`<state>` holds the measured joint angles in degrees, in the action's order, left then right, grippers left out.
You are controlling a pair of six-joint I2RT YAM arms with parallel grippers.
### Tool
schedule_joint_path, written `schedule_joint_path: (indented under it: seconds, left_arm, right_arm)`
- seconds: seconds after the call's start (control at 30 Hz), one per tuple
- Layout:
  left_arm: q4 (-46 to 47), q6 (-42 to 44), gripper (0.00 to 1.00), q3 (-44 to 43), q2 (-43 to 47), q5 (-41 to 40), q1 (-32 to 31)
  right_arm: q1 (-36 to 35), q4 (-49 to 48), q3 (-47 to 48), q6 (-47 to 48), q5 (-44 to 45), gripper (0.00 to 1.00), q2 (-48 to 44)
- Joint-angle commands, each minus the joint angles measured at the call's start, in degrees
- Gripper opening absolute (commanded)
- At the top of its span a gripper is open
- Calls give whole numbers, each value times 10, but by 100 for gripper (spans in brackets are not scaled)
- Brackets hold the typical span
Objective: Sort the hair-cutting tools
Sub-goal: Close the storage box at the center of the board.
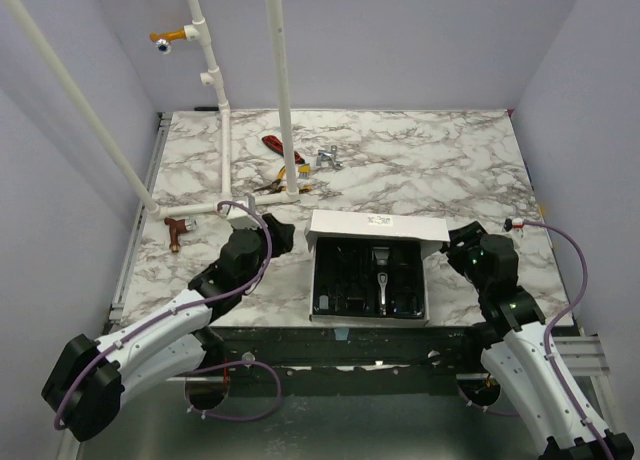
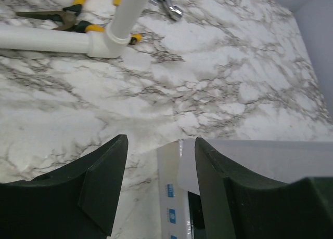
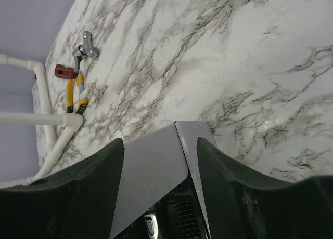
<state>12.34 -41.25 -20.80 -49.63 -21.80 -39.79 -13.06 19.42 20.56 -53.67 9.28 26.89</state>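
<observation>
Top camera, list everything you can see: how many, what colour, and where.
table: one, white marble, underneath
box: one, white, lid open, near centre
clipper: one, black and silver, inside box
plastic pieces: several, black, inside box
pipes: several, white, far left
pliers: one, yellow handles, beside pipes
hand tool: one, red handle, behind pliers
metal piece: one, silver, right of pliers
T-shaped piece: one, reddish-brown, left side
left gripper: one, black, open, box's left corner
right gripper: one, black, open, box's right corner
</observation>
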Motion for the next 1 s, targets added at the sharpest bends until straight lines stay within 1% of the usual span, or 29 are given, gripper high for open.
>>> schedule_joint_path:
  seconds: [0.0,0.17,0.43,0.97]
  left_arm:
    - [86,-7,56,-20,-29,122,4]
    - [136,-22,54,7,-34,185,3]
    - [155,-58,51,36,-32,235,-5]
    - [165,-59,51,21,-35,223,-46]
  right_arm:
    - [-3,-21,-1,32,-39,61,-12]
    - [-3,-25,-5,41,-54,61,-24]
    - [-3,-34,-15,42,-71,61,-33]
    - [-2,-35,-9,40,-83,61,-26]
